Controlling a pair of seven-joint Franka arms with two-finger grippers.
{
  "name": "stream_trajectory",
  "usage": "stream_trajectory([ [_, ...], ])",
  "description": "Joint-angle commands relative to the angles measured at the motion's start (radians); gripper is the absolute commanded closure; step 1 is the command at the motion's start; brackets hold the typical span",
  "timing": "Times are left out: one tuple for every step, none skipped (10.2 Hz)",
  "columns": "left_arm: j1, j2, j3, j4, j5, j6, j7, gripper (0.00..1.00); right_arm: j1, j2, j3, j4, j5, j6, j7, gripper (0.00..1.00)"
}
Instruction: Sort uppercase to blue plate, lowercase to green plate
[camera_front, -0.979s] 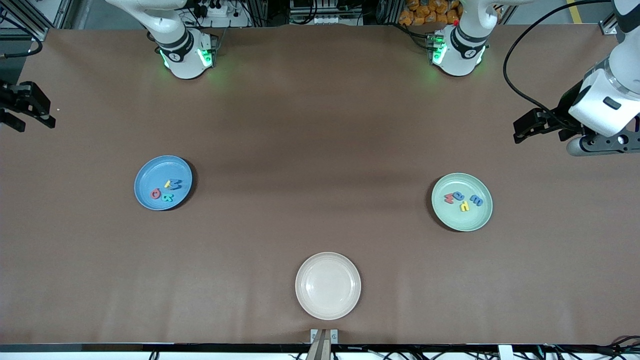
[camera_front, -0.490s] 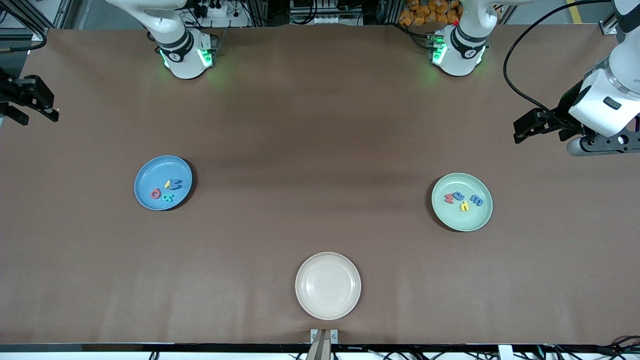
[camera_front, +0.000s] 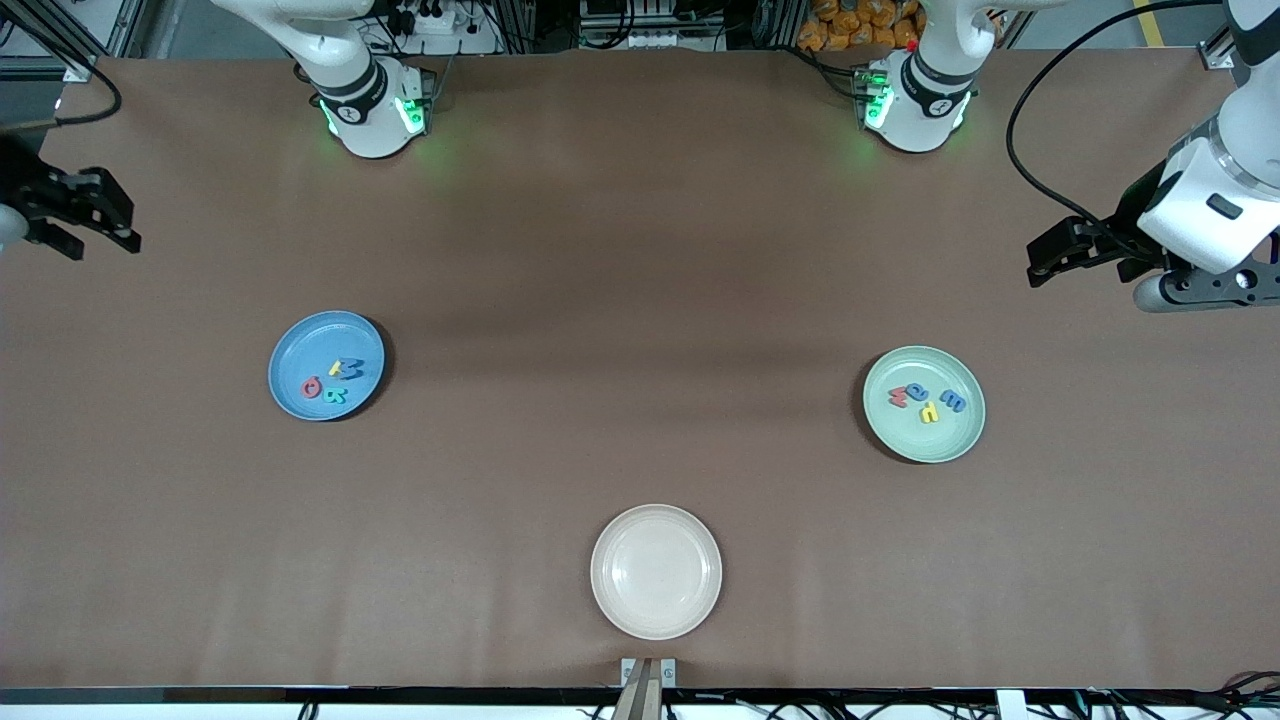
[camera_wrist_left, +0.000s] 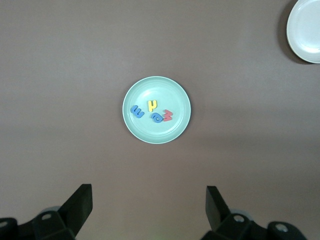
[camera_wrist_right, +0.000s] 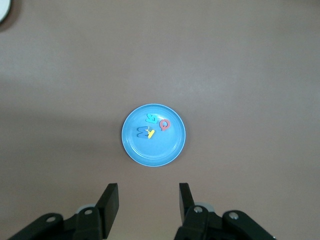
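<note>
Left gripper: fingers spread to the full, nothing between them, nothing touched, high over the desk at the left arm's end. Right gripper: fingers parted to a narrower gap, likewise empty, touching nothing, over the desk's edge at the right arm's end.

Outward from the left gripper: green plate flat on the desk, holding the lowercase letters — a yellow hooked one, red w, two blue ones — bunched near the plate's middle, some touching. Outward from the right gripper: blue plate flat on the desk, holding the uppercase letters — red ring, yellow, dark blue and teal pieces, clustered off-centre, the yellow partly lying on the dark blue. Cream plate nearest the front camera, bare, between the two coloured plates along the desk's length.

Step in hand, as a judgement: sorting looks finished, four letters per plate, none loose on the desk or in the cream plate. Both arms pulled clear to their ends, seemingly parking. Next move calls for little: no further pick evident, at most settling the arms at rest without disturbing the plates.
</note>
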Motion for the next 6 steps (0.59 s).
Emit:
stream_trajectory([
  [-0.002, 0.002, -0.002, 0.009, 0.009, 0.001, -0.014, 0.00, -0.019, -0.039, 0.014, -0.092, -0.013, 0.056, 0.012, 0.43],
  [-0.004, 0.005, -0.002, 0.007, 0.009, 0.001, -0.014, 0.00, -0.019, -0.039, 0.014, -0.107, -0.013, 0.070, 0.017, 0.43],
  [-0.004, 0.014, -0.002, 0.009, 0.006, 0.002, -0.014, 0.00, -0.020, -0.038, 0.014, -0.118, -0.013, 0.073, 0.017, 0.43],
  [-0.004, 0.020, -0.002, 0.009, 0.006, 0.004, -0.012, 0.00, -0.020, -0.036, 0.014, -0.124, -0.011, 0.064, 0.017, 0.43],
  [-0.004, 0.020, -0.002, 0.009, 0.008, 0.012, -0.011, 0.00, -0.020, -0.035, 0.011, -0.135, -0.008, 0.048, 0.017, 0.43],
  [-0.001, 0.020, -0.002, 0.010, 0.006, 0.012, -0.011, 0.00, -0.020, -0.033, 0.009, -0.136, -0.005, 0.031, 0.017, 0.43],
])
